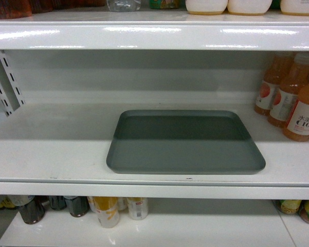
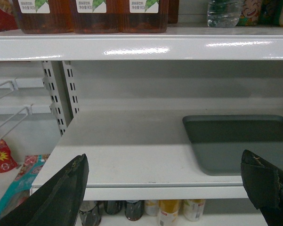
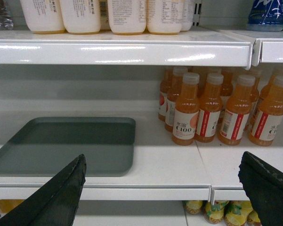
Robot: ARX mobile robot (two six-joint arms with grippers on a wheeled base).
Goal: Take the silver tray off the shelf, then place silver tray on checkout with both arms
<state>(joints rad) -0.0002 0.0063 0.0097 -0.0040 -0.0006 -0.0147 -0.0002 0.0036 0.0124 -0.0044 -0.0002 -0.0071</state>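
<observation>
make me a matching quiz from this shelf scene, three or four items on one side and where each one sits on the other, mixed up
Items:
1. silver tray
2. orange drink bottles
3. white bottles
4. slotted upright

Places:
A. on the board above the tray
B. flat on the middle shelf, near its front lip
C. at the shelf's left end, against the back panel
D. standing right of the tray on the same level

Pairs: 1-B, 2-D, 3-A, 4-C

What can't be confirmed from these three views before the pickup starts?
- Checkout: in no view.
- Arms: absent from the head view; only the left tool and right tool fingers show.
- Silver tray: its right side is cut by the left wrist frame edge.
- Orange bottles: fine label print too small to read.
</observation>
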